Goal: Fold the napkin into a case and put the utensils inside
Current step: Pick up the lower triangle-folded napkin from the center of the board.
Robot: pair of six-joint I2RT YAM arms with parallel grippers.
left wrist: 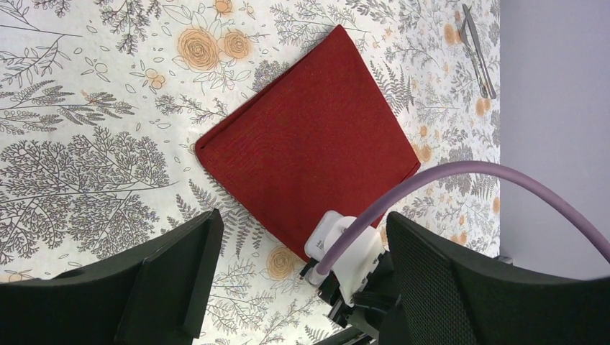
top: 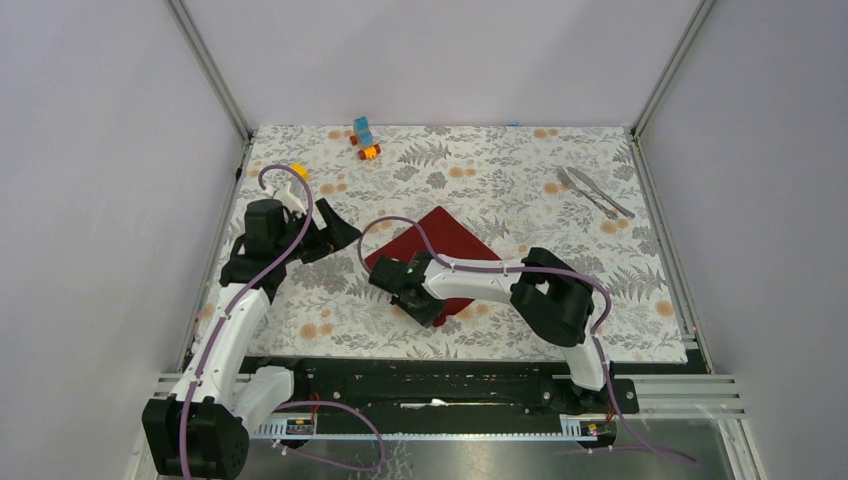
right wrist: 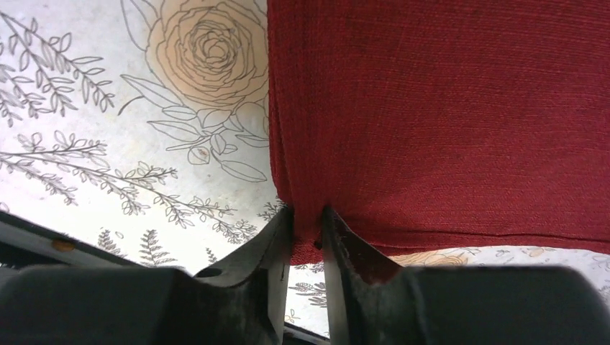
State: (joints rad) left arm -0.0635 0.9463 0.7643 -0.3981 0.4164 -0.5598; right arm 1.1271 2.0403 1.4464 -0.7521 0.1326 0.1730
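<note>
The dark red napkin lies flat as a diamond in the middle of the table and shows in the left wrist view. Its near edge shows two layers. My right gripper is at the napkin's near corner, shut on the cloth. My left gripper is open and empty, held above the table left of the napkin. The silver fork and knife lie side by side at the far right.
Blue and orange toy blocks sit at the far edge, and a yellow block lies by the left wall. The right arm's wrist and purple cable cross between my left fingers. Walls close in left, right and back.
</note>
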